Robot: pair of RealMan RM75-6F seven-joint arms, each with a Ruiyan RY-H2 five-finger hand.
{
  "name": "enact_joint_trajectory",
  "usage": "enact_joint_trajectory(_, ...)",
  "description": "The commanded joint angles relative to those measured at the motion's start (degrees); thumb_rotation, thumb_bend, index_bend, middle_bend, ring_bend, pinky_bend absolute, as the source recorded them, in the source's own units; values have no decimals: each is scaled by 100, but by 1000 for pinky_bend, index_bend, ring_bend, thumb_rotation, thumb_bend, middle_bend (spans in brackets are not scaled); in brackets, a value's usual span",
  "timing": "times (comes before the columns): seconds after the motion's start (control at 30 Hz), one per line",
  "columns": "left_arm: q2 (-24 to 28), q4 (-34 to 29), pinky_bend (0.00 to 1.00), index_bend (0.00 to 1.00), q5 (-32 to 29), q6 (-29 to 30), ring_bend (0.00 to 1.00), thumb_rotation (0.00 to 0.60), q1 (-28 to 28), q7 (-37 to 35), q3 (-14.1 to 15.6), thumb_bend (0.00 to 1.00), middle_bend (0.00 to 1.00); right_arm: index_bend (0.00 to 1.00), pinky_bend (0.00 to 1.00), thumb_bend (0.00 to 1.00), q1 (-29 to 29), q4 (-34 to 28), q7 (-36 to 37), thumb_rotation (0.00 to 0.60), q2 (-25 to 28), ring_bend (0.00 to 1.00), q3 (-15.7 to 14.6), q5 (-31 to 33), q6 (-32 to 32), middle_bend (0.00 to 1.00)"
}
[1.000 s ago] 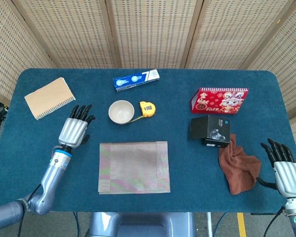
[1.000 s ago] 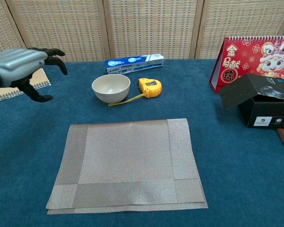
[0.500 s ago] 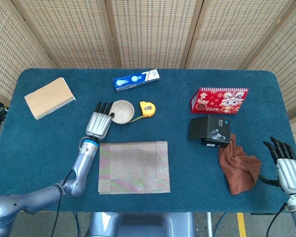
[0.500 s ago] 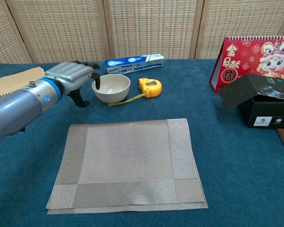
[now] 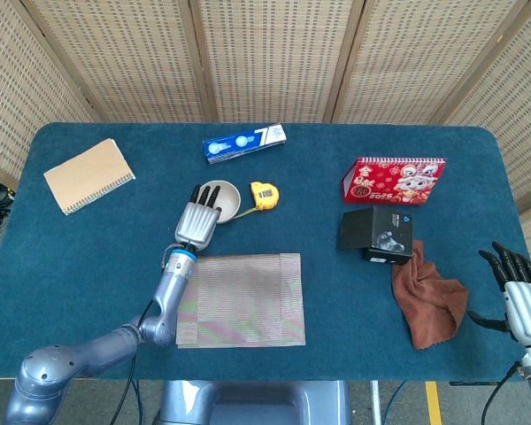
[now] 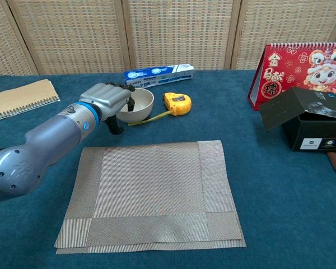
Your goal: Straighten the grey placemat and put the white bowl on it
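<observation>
The white bowl (image 5: 225,197) (image 6: 141,103) stands on the blue table behind the grey placemat (image 5: 241,299) (image 6: 151,190). The placemat lies flat at the table's front middle, with nothing on it. My left hand (image 5: 197,223) (image 6: 107,98) is at the bowl's left rim. Its fingers (image 6: 127,89) reach over the rim into the bowl and its thumb hangs outside the wall; the bowl rests on the table. My right hand (image 5: 519,297) hovers at the table's front right corner, fingers spread, holding nothing; the chest view does not show it.
A yellow tape measure (image 5: 265,195) (image 6: 177,103) lies just right of the bowl, a toothpaste box (image 5: 244,142) behind it. A notebook (image 5: 88,174) is at the far left. A red calendar (image 5: 393,180), a black box (image 5: 377,234) and a brown cloth (image 5: 429,299) are on the right.
My left hand has moved right from the table's left side to the bowl, and its fingers now reach over the rim. The right hand has drifted slightly toward the back right.
</observation>
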Motion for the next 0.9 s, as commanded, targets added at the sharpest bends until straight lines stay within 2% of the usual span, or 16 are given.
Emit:
enact_joint_trajectory(0.03,-74,115,0,582,75,54,0,600,-14,-77,58,777,0,147,0,84,-4,-5,31,600,11,0,-3,-23,15,0)
enact_joint_trajectory(0.2,-45,229,0,671,289,385,0,600,122,-236,168,821,0,147,0,83,-8,-45,73,600,26,0,-37,-93,28,0)
enact_joint_trajectory(0.43,279,-36,0,697,505,706,0,600,410,-485,290,841,0,147,0,83,-21,-110,33,600,46,0,-76,-170,66,0)
enact_joint_trajectory(0.73,1317,-802,0,709,801,1259,0,600,1083,-759,540,840,0,147,0,82,-52,-221,-86,600,56,0,-137,-278,141,0)
enact_joint_trajectory(0.9,1756,-907,0,718,821,1388,0,600,1417,-917,642,841,0,147,0,82,-65,-271,-182,600,37,0,-172,-341,180,0)
